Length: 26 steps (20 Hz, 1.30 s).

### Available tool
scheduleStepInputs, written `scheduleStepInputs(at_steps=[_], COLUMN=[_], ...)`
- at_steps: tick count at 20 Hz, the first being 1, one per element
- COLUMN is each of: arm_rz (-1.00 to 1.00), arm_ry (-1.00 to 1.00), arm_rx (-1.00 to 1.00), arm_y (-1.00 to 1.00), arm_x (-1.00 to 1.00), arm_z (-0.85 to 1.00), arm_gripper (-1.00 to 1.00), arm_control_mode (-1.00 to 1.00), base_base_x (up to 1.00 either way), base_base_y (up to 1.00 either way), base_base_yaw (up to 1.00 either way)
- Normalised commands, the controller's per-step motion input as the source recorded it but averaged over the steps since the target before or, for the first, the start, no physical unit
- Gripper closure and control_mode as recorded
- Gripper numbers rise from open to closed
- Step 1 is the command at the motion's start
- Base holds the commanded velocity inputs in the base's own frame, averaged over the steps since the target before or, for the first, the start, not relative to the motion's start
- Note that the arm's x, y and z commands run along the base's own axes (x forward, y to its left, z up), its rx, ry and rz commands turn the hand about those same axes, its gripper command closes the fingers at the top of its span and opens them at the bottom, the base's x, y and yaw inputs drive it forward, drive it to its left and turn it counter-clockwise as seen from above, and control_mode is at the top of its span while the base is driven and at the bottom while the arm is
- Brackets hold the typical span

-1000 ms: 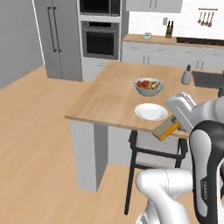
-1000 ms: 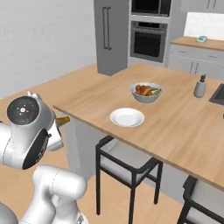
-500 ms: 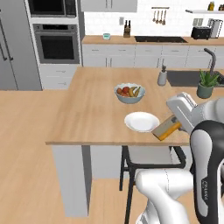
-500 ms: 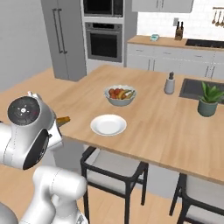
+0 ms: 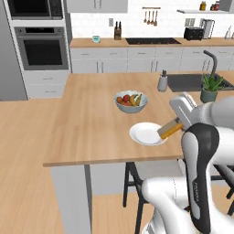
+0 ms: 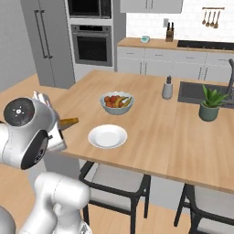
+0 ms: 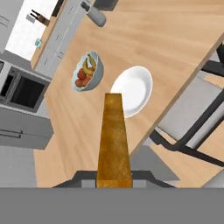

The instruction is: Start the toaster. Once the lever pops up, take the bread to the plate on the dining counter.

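My gripper (image 5: 179,122) is shut on the bread (image 5: 169,130), a golden-brown slice seen edge-on that sticks out from the jaws. It hangs above the near edge of the dining counter (image 5: 87,128), just right of the white plate (image 5: 144,134). In the hand view the bread (image 7: 113,140) points at the plate (image 7: 133,89), its tip reaching the plate's near rim. From the right, the bread (image 6: 68,122) pokes out left of the plate (image 6: 108,136), over the counter top. The black toaster (image 5: 194,33) stands far back on the wall counter; its lever is too small to make out.
A grey fruit bowl (image 5: 130,101) sits just behind the plate. A shaker (image 6: 167,87), a sink and a potted plant (image 6: 209,105) occupy the island's right side. Dark stools (image 6: 114,183) stand under the near edge. Oven and fridge are at far left.
The whole scene has shifted as the base swung round the island; the plate now lies closer to the gripper. The bread stays held the same way.
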Motion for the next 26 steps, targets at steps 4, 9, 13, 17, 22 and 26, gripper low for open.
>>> scheduleStepInputs(at_steps=[4, 9, 13, 17, 22, 26], arm_rz=[0.0, 0.14, 0.23, 0.23, 0.22, 0.2], arm_ry=[-0.05, 0.0, 0.03, 0.15, 0.06, 0.0], arm_rx=[0.08, 0.02, -0.01, -0.01, 0.0, 0.0], arm_y=[-0.51, -0.35, -0.13, -0.16, -0.35, -0.38], arm_x=[0.48, 0.64, 0.77, 0.78, 0.57, 0.31], arm_z=[-0.1, -0.01, -0.01, -0.09, -0.31, -0.51], arm_gripper=[1.0, 1.0, 1.0, 1.0, 1.0, 1.0], arm_control_mode=[-1.0, -1.0, -1.0, -1.0, -1.0, -1.0], base_base_x=[0.0, 0.0, 0.0, 0.0, 0.0, 0.0], base_base_y=[0.0, 0.0, 0.0, 0.0, 0.0, 0.0], base_base_yaw=[0.0, 0.0, 0.0, 0.0, 0.0, 0.0])
